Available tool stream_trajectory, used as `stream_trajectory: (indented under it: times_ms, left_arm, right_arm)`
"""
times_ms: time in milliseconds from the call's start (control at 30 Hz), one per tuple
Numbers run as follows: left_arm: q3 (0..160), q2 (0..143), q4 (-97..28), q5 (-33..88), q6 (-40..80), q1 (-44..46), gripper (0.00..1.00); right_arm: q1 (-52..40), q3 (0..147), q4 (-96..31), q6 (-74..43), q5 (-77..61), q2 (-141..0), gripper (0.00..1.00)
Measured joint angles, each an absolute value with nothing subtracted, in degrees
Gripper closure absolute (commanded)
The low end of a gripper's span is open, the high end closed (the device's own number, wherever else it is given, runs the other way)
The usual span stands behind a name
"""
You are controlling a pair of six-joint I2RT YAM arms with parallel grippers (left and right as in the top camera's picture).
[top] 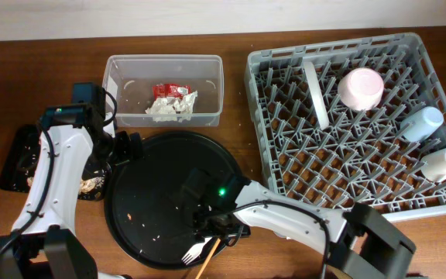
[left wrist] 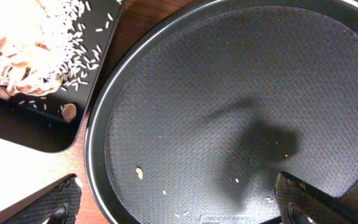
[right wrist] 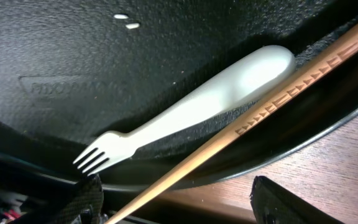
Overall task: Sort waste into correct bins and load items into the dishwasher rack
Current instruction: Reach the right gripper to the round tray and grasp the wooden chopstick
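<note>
Your right gripper [right wrist: 178, 186] is hanging over the near rim of the big round black plastic tray [top: 157, 182], its fingers spread wide apart and clamping nothing. Right beneath it, the white plastic fork [right wrist: 191, 115] is lying on the tray's inner edge, with its tines pointing toward the gripper's left finger in the wrist view. The long wooden chopstick [right wrist: 278, 96] is lying just beside the fork and appears to be touching its handle. The chopstick is crossing the rim, and its lower end is sticking out over the wooden table [right wrist: 334, 168].

Your left gripper [left wrist: 179, 208] is hovering over the left side of the same tray, fingers also wide apart and empty. Next to it, the small black rectangular tray [left wrist: 98, 59] is holding scattered rice grains [left wrist: 73, 34] and a pale crumpled heap of scraps.

Behind the round tray, the clear plastic bin [top: 130, 77] is holding red-and-white crumpled wrappers [top: 170, 102]. Off to the right, the grey plastic dishwasher rack [top: 300, 155] is carrying a pink cup [top: 361, 87] near the back. A pale blue cup [top: 422, 124] and a white cup [top: 445, 163] are sitting along the rack's right side. A thin white piece is also standing between the pegs, and I cannot tell what it is.
</note>
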State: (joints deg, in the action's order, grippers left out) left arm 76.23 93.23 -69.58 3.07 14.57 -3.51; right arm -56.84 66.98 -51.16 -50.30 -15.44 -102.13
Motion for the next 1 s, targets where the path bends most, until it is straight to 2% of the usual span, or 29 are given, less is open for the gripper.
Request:
stream_trajectory:
  times_ms: [267,467,533,600,1000]
  left_arm:
    - [76.2,93.2,-69.6,3.1,14.6,-3.5,0.01]
    - [76.2,93.2,-69.6,3.1,14.6,-3.5,0.01]
    - [76.2,93.2,-69.6,3.1,14.6,-3.5,0.01]
    - [76.2,93.2,-69.9,3.1,14.6,-3.5,0.01]
    - [76.2,93.2,-70.3,3.1,14.6,-3.5,0.01]
  right_arm:
    - [-57.3,67.0,-48.2,-50.3,-15.4,-106.0,0.21]
    - [-57.3,67.0,-46.5,-50.6,-11.3,-107.0,0.47]
    - [-57.3,67.0,-45.8,-50.6,-10.0,-107.0,0.48]
    - [-57.3,67.0,-44.4,-50.5,-8.7,-107.1,0.54]
    - [-57.3,67.0,-39.7,-50.3,-3.6,-107.1,0.6]
